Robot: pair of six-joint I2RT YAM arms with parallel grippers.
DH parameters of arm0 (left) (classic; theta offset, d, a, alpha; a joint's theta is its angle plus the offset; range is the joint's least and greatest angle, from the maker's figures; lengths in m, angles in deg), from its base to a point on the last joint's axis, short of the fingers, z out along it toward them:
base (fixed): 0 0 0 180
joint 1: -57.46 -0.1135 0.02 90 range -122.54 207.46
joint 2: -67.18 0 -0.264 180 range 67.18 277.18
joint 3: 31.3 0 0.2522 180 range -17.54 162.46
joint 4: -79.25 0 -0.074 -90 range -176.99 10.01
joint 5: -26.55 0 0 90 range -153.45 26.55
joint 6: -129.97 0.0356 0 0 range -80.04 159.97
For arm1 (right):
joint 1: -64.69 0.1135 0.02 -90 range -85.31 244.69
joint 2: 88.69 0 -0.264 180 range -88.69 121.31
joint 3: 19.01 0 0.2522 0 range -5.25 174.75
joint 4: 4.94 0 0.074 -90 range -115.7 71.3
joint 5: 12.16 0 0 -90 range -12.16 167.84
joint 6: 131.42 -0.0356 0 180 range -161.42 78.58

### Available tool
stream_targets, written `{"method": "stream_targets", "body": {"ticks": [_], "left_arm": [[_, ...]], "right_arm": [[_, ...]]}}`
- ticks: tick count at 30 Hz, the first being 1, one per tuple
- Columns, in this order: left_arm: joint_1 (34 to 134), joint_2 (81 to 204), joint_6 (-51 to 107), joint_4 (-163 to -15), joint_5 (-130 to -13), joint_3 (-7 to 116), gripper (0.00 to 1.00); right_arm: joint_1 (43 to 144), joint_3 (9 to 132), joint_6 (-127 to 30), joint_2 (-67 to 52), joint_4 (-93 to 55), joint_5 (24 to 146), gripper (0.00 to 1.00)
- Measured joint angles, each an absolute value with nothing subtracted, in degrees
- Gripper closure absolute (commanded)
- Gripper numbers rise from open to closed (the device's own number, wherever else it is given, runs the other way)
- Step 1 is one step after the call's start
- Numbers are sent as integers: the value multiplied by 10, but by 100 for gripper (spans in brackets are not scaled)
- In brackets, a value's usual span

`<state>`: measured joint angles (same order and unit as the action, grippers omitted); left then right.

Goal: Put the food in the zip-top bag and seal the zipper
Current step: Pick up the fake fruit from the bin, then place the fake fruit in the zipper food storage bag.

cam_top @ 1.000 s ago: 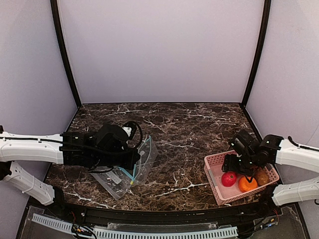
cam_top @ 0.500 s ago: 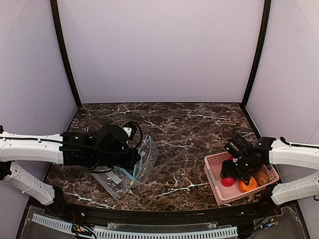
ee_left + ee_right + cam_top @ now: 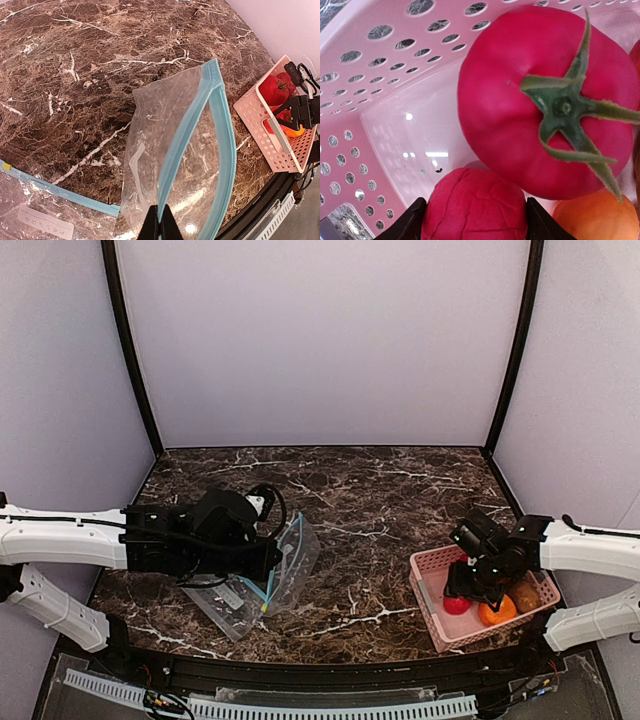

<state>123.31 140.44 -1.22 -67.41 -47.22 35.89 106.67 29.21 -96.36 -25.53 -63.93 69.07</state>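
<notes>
Pink perforated basket point(image 3: 350, 100); only the right wrist view resolves the red tomato point(image 3: 520, 100) with its green calyx, the orange fruit point(image 3: 595, 220) and the wrinkled red fruit point(image 3: 475, 210). The right gripper point(image 3: 475, 227) is partly open, its fingers point(image 3: 407, 225) close against the wrinkled red fruit's sides; whether it grips cannot be told. In the left wrist view, the left gripper point(image 3: 160, 227) pinches the gaping zip-top bag point(image 3: 170, 165) by its blue rim.

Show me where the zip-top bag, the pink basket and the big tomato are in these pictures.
zip-top bag point(image 3: 165, 125), left wrist view, on its clear side panel.
pink basket point(image 3: 425, 598), top view, on its left wall.
tomato point(image 3: 495, 115), right wrist view, on the red skin left of its green stem.
</notes>
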Motion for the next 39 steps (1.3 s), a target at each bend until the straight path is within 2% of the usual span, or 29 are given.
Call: {"method": "stream_targets", "body": {"ticks": [15, 25, 31, 39], "left_arm": [[1233, 1402, -10, -683, -494, 359, 99], [1233, 1437, 10, -723, -548, 363, 99], [1233, 1491, 14, -728, -572, 385, 99], [1233, 1506, 18, -741, -587, 397, 99]], "right_arm": [[1068, 295, -958, -318, -655, 689, 50], [1111, 400, -913, -395, -623, 704, 54], [1187, 431, -896, -376, -560, 708, 55], [1276, 445, -871, -294, -417, 728, 55]]}}
